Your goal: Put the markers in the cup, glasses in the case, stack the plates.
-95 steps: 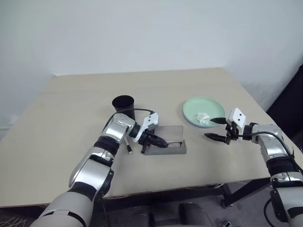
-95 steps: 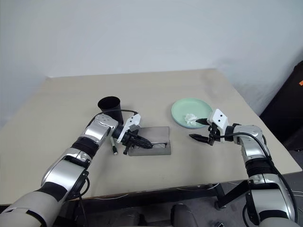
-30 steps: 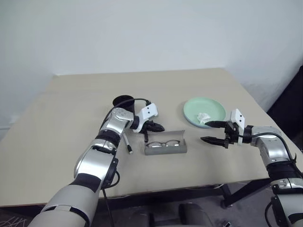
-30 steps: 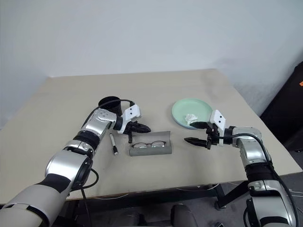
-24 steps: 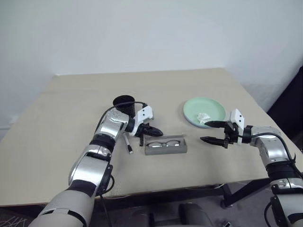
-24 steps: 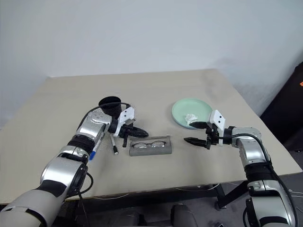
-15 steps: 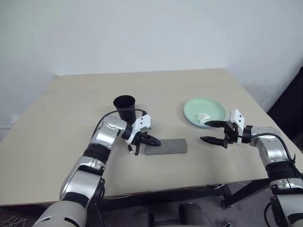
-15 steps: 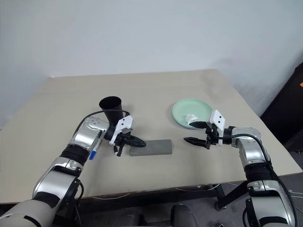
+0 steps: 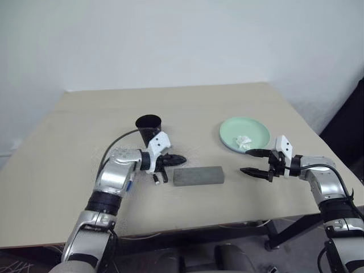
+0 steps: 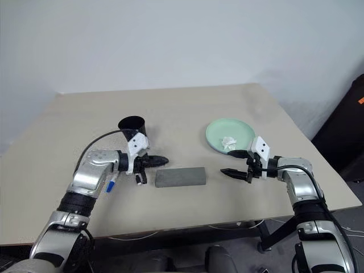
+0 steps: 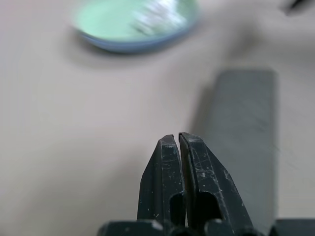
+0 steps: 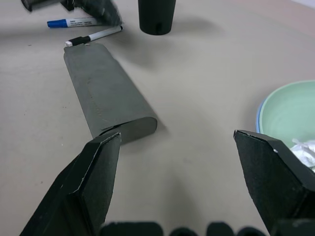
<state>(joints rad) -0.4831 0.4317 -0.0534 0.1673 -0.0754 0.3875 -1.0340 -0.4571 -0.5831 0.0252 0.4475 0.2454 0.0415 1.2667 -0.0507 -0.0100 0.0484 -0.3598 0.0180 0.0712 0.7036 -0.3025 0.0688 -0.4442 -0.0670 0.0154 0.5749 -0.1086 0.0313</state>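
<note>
The grey rectangular hinged case [image 9: 198, 176] lies shut mid-table. Two white-barrelled markers [image 12: 93, 35] lie beside the black tapered cup [image 9: 148, 128]. The left gripper [image 9: 177, 159], pinched shut and empty, could scatter them; the right gripper [image 9: 248, 162] hangs wide open, empty, near the stacked mint-green plate [image 9: 245, 133].

Left claw [image 9: 181, 158], pinched together, hovers beside the closed case [image 9: 198, 176].

You find no text you can read here. The blue-capped marker [image 12: 74, 22] carries a dark line of print along its white barrel, but it is too small to make out. The case [image 12: 106, 93], the cup [image 12: 156, 14] and the plates [image 12: 285, 115] bear no lettering.
</note>
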